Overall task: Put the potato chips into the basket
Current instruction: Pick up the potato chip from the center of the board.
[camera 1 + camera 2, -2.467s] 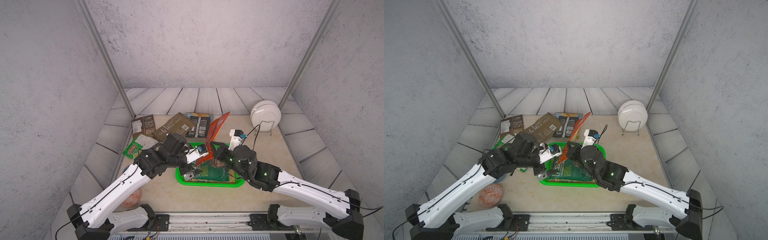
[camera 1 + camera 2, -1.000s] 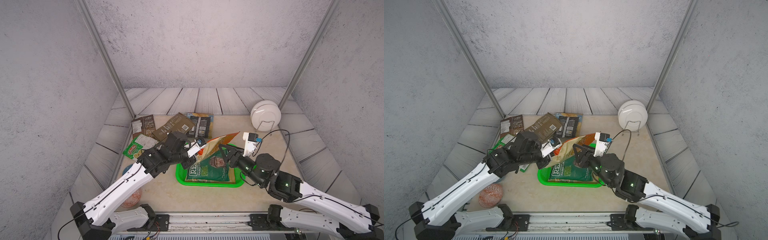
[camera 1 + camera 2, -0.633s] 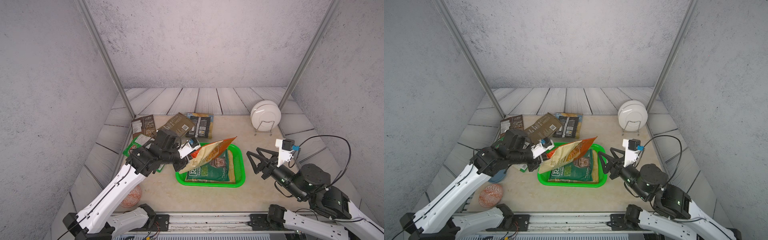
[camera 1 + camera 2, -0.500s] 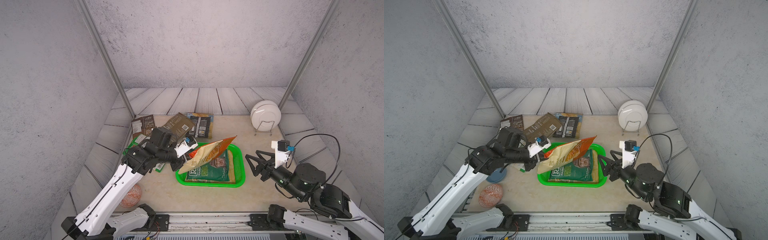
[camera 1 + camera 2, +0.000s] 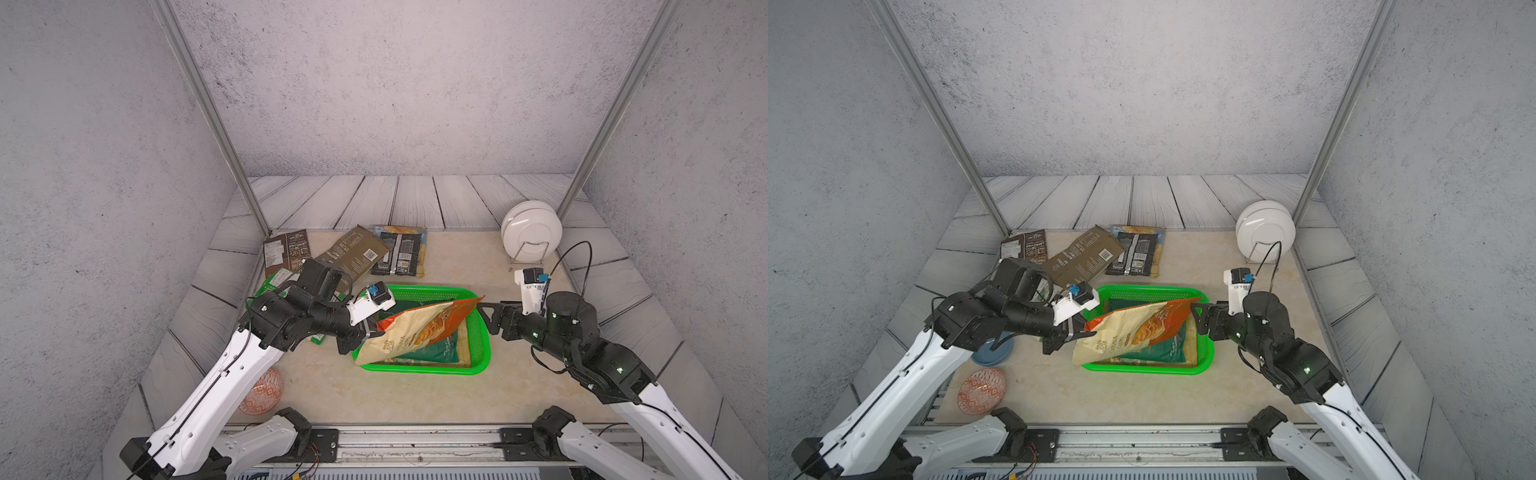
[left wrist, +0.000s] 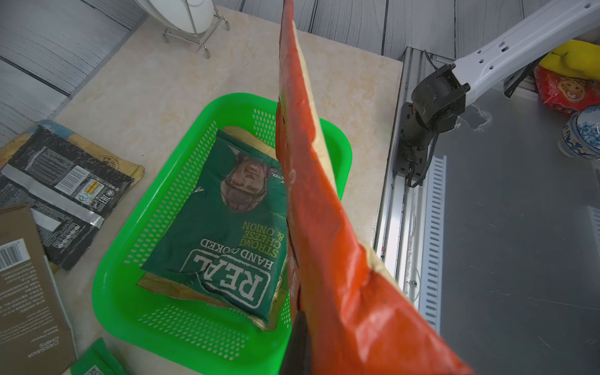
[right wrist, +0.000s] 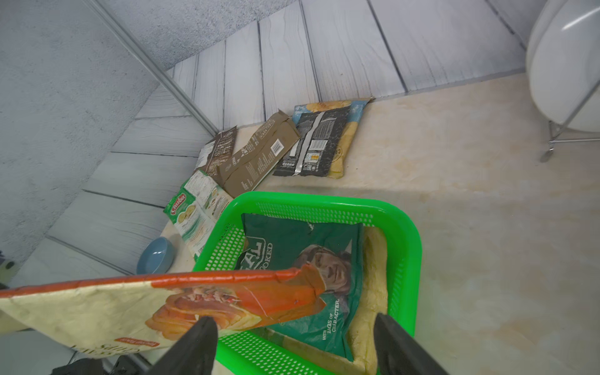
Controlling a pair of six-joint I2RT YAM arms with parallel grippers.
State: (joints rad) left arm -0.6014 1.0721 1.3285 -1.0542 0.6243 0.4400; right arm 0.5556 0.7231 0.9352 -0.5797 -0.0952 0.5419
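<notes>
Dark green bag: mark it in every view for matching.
Top view: dark green bag centre, partly under the orange bag.
Top view: bag centre, likewise.
Left wrist: bag flat in the basket, beside the orange bag.
Right wrist: bag behind the orange bag.
Landmark: the basket.

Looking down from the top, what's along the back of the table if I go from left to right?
In a top view: dark brown chip bag → olive-brown chip bag → black chip bag → white plates standing in their wire rack.
</notes>
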